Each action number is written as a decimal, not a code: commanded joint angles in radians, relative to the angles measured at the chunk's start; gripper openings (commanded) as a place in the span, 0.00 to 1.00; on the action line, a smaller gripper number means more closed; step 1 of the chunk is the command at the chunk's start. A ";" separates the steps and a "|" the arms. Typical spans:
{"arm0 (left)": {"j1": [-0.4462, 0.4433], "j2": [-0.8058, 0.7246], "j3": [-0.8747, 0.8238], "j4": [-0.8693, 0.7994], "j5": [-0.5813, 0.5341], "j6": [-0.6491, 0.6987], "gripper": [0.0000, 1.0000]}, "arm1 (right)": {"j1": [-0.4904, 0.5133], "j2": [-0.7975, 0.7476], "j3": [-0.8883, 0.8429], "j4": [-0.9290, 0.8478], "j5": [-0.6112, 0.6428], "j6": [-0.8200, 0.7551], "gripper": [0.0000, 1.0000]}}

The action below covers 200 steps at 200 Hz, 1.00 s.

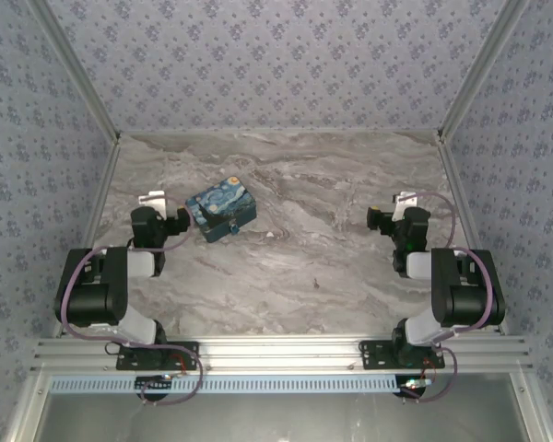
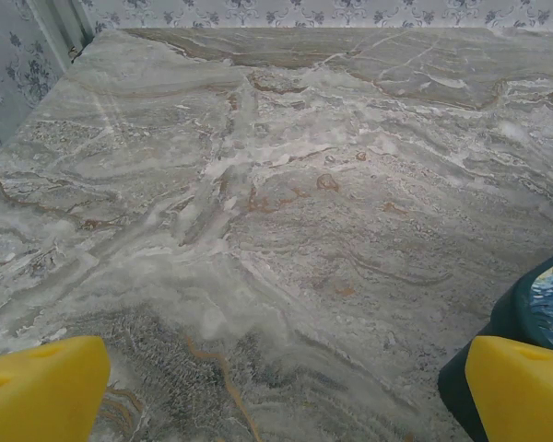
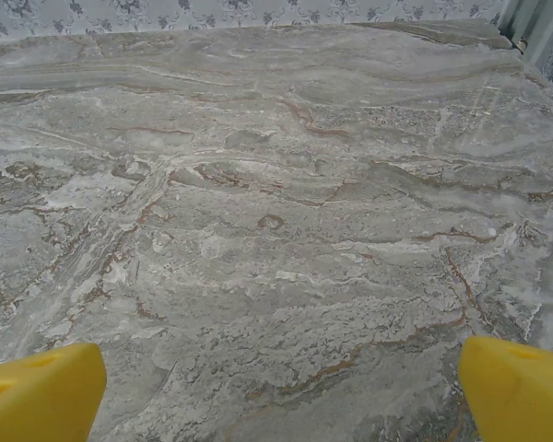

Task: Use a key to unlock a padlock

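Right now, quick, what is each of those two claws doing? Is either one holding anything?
The left gripper is open, holding nothing.
The right gripper is open, holding nothing.

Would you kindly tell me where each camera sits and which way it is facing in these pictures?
Top external: above and behind the bases, looking down on the marble table; both arms show, with the left gripper and right gripper.
Left wrist: low on the left arm, facing the far wall; its yellow fingers sit in the bottom corners.
Right wrist: the same on the right arm; yellow fingers below.
Shared: top and left wrist views both catch the printed box.
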<state>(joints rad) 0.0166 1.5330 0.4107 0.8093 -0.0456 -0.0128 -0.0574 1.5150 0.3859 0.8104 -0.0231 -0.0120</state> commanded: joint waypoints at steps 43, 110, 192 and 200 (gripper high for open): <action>-0.005 0.000 0.004 0.000 -0.005 -0.010 0.99 | 0.001 0.007 0.005 -0.001 0.001 0.000 1.00; 0.005 0.000 0.005 -0.001 0.009 -0.015 0.99 | 0.005 0.007 0.007 -0.004 0.006 -0.001 1.00; -0.027 -0.296 0.007 -0.212 -0.123 -0.053 0.99 | -0.020 -0.141 0.058 -0.204 -0.014 0.021 1.00; -0.031 -0.339 0.019 -0.260 -0.123 -0.081 0.99 | -0.015 -0.180 0.073 -0.259 -0.015 0.022 1.00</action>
<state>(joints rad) 0.0021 1.3014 0.4065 0.6716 -0.1287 -0.0429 -0.0689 1.4406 0.3981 0.6895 -0.0242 -0.0078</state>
